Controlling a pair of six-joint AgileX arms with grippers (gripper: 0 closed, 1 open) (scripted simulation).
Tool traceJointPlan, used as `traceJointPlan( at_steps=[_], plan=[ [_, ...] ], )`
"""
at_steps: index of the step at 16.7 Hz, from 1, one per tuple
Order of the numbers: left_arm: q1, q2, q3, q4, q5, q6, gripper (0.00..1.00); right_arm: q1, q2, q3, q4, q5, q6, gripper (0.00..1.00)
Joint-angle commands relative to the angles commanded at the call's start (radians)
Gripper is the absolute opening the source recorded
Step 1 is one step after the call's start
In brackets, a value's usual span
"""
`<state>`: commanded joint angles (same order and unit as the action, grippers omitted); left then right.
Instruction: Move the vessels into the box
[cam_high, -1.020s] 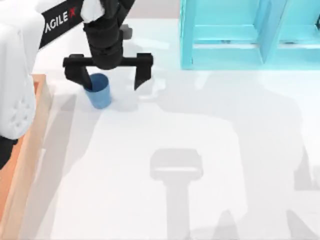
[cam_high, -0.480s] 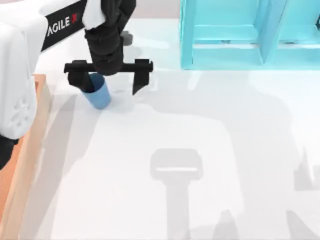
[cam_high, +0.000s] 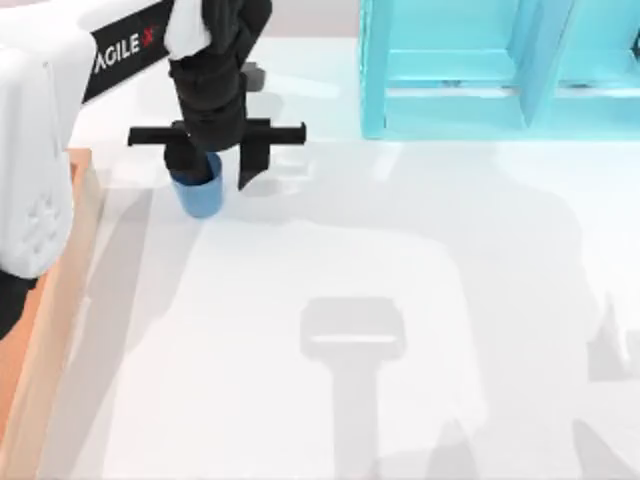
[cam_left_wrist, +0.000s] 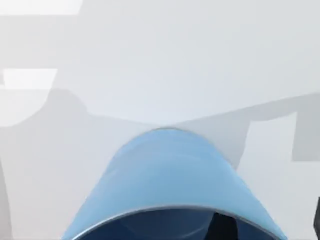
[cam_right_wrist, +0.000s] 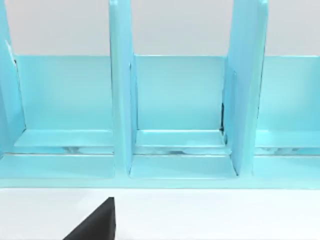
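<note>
table (cam_high: 400, 300) | left hand (cam_high: 213, 168) fingers narrowed since earlier, straddling cup's wall, not yet clamped

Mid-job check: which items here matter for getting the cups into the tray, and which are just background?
Job items:
small plain blue cup
shallow orange-brown wooden tray, top view's left edge
left gripper, fingers straddling the cup's rim

Background:
cyan shelf-like frame
white table

left arm: reaches in from the upper left, wrist pointing down | left gripper (cam_high: 212, 165): fingers (cam_high: 249, 162) part-closed, one each side of a cup's wall
</note>
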<state>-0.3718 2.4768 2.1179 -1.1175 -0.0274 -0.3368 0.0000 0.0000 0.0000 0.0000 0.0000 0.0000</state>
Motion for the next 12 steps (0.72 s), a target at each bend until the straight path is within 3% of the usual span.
traceJointPlan(
  at_steps=[2, 3, 12],
  plan=[
    [0.0, 0.0, 0.0, 0.0, 0.0, 0.0, 0.02, 0.0, 0.0, 0.0, 0.0, 0.0, 0.0, 1.0],
    [0.0, 0.0, 0.0, 0.0, 0.0, 0.0, 0.0, 0.0, 0.0, 0.0, 0.0, 0.0, 0.0, 1.0],
    [0.0, -0.002, 0.003, -0.003, 0.0, 0.004, 0.0, 0.0, 0.0, 0.0, 0.0, 0.0, 0.0, 1.0]
  ],
)
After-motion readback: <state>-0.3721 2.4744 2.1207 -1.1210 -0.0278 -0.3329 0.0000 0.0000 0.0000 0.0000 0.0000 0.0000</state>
